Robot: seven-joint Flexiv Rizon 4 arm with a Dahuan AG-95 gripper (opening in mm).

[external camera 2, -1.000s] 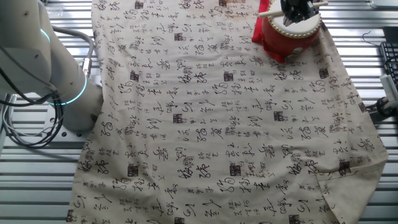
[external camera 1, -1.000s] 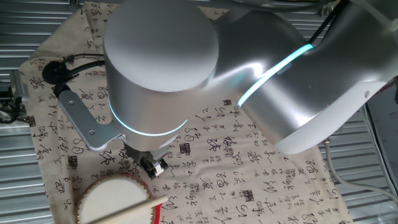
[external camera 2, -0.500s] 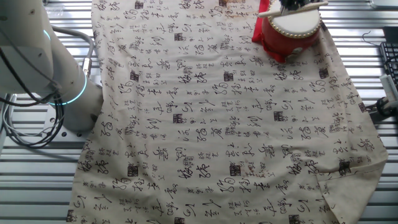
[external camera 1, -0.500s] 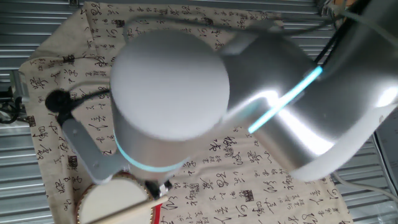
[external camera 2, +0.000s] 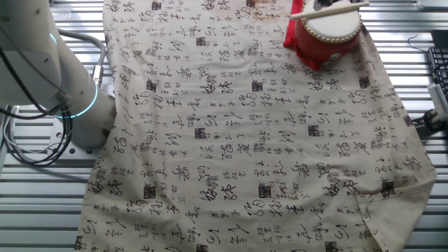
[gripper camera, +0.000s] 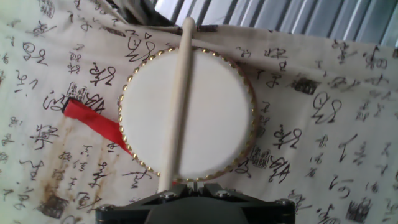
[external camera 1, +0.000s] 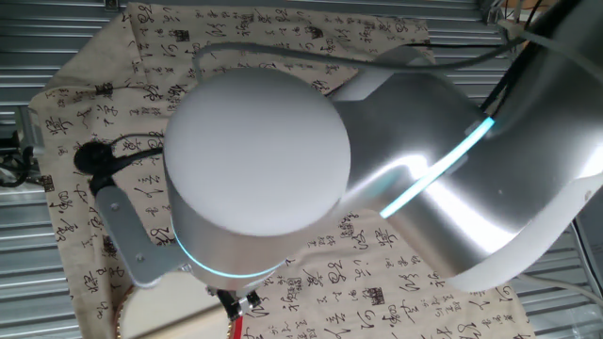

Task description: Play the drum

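Observation:
The drum sits on the printed cloth, its cream-white head ringed by gold studs. A pale wooden stick lies loose across the head, from the far rim to the near rim. My gripper hovers above the drum's near edge with the jaws shut and nothing between them; the stick passes to their left. In the other fixed view the red-bodied drum stands at the far right with the stick on top, and the gripper is out of frame. In one fixed view the arm hides a little of the drum, with the gripper beside it.
A red ribbon trails from under the drum to the left. The calligraphy cloth covers the slatted metal table. The robot base stands at the left, with a black cable and knob near the cloth's edge.
My gripper has shifted a little at the same height and gone out of the top of the other fixed view. The stick stays lying across the drum.

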